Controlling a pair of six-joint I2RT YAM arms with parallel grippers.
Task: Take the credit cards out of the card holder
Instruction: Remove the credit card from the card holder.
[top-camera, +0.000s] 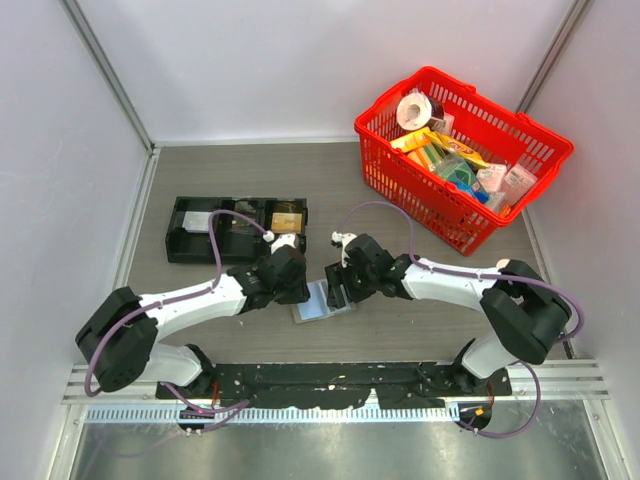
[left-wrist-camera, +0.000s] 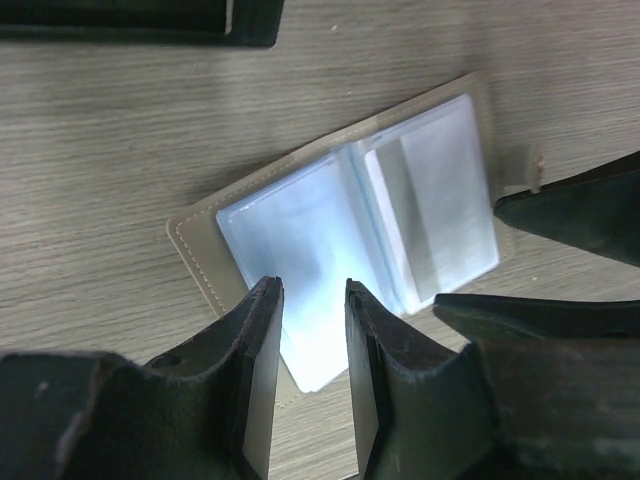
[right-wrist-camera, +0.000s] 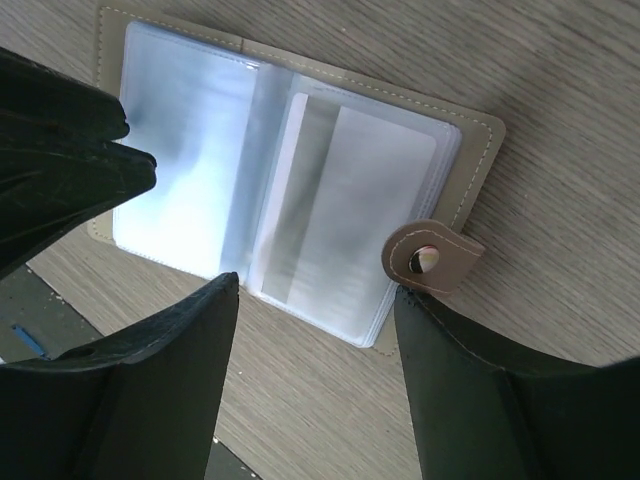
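Note:
The card holder (top-camera: 322, 301) lies open and flat on the table between both grippers, grey outside with clear pale blue pockets inside. A whitish credit card (right-wrist-camera: 370, 210) sits in its right-hand pocket; it also shows in the left wrist view (left-wrist-camera: 440, 200). The left-hand pocket (left-wrist-camera: 300, 230) glares, so I cannot tell its contents. My left gripper (left-wrist-camera: 310, 285) is open with a narrow gap, just above the holder's left panel, holding nothing. My right gripper (right-wrist-camera: 315, 288) is open wide over the near edge of the right panel, beside the snap tab (right-wrist-camera: 430, 258), empty.
A long black compartment tray (top-camera: 235, 228) lies behind the left gripper. A red basket (top-camera: 410, 190) full of packets stands at the back right. White walls close in the table on the left, right and back.

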